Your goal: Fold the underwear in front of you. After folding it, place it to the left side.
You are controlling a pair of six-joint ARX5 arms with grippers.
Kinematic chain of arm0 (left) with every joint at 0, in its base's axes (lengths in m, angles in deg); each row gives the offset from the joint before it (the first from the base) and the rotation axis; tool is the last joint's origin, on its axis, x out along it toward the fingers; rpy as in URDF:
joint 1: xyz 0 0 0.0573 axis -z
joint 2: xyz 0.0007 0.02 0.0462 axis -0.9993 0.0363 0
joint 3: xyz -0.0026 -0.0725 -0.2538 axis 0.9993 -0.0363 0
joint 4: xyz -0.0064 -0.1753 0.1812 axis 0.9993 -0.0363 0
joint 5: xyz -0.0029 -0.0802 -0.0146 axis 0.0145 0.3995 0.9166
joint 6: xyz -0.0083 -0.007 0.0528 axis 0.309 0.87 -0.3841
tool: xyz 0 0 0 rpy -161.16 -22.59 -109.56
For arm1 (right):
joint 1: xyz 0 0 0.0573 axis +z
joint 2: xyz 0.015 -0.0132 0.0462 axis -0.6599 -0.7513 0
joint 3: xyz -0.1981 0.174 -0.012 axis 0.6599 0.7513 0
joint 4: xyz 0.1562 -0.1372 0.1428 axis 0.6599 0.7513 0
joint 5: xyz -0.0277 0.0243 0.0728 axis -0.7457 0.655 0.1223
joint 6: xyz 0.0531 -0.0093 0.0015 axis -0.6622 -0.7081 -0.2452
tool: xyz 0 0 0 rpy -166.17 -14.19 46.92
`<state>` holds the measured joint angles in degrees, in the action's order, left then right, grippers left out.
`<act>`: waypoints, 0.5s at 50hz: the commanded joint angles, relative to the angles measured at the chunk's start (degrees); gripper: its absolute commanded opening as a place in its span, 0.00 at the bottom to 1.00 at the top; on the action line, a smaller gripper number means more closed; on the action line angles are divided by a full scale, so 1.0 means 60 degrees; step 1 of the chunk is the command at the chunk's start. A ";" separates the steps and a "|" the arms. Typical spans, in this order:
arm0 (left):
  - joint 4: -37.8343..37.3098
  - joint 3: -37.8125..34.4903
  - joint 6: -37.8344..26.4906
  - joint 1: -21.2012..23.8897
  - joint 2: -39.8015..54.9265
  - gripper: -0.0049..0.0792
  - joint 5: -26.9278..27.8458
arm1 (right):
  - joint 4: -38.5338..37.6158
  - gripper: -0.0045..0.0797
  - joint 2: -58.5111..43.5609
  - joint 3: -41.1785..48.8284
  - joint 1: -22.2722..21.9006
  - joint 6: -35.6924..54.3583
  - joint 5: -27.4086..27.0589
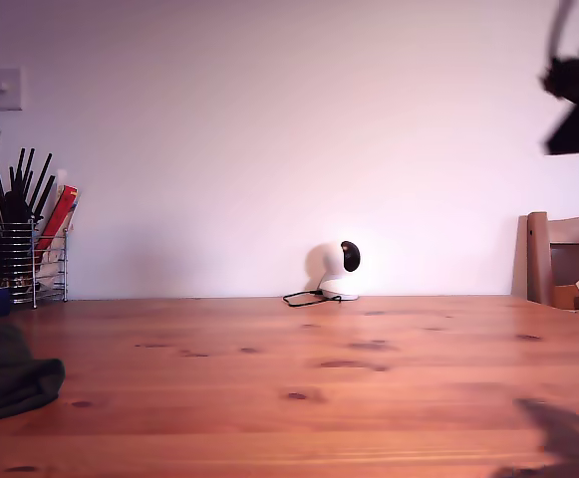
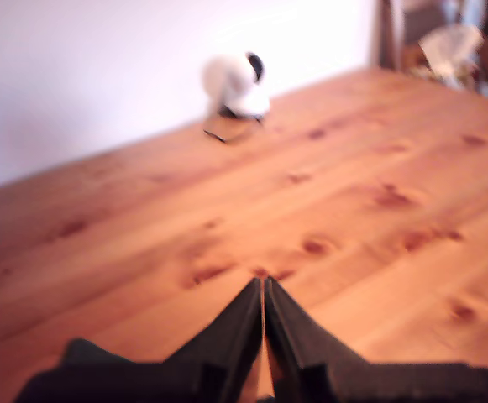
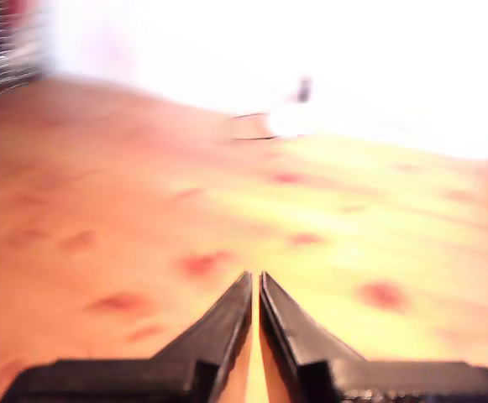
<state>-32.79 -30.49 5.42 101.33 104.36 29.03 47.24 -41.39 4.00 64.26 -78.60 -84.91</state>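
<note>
A home dining room: pine table (image 1: pixel 369 378), wooden chair (image 1: pixel 558 259), utensil rack (image 1: pixel 25 254).

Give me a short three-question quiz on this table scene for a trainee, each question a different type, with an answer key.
1. True or false: the dark olive-green cloth underwear lies bunched at the exterior view's left edge of the wooden table.
2. Multiple choice: my first gripper is A) shut, holding nothing, B) shut on the underwear, C) wide open.
3. Short answer: what stands at the table's far edge by the wall, with a black cable?

Key
1. True.
2. A. My second gripper looks the same.
3. The small white round camera.
</note>
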 commanded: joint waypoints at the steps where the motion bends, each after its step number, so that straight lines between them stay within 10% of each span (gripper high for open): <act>1: 0.0372 -0.0273 0.0073 -0.0149 -0.0124 0.03 -0.0015 | -0.0750 0.04 0.0007 0.0543 -0.0743 0.0058 0.0390; 10: 0.0863 -0.0444 0.0168 -0.0306 -0.0117 0.03 0.0302 | -0.1457 0.04 0.0011 0.0958 -0.2557 -0.0350 0.2484; 25: 0.2116 -0.0860 0.0200 -0.0342 0.0044 0.03 0.0368 | -0.2667 0.04 0.0011 0.0958 -0.2736 -0.0335 0.2557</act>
<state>-21.43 -34.44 6.25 99.45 103.88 31.04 31.87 -41.37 9.68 47.56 -80.41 -69.94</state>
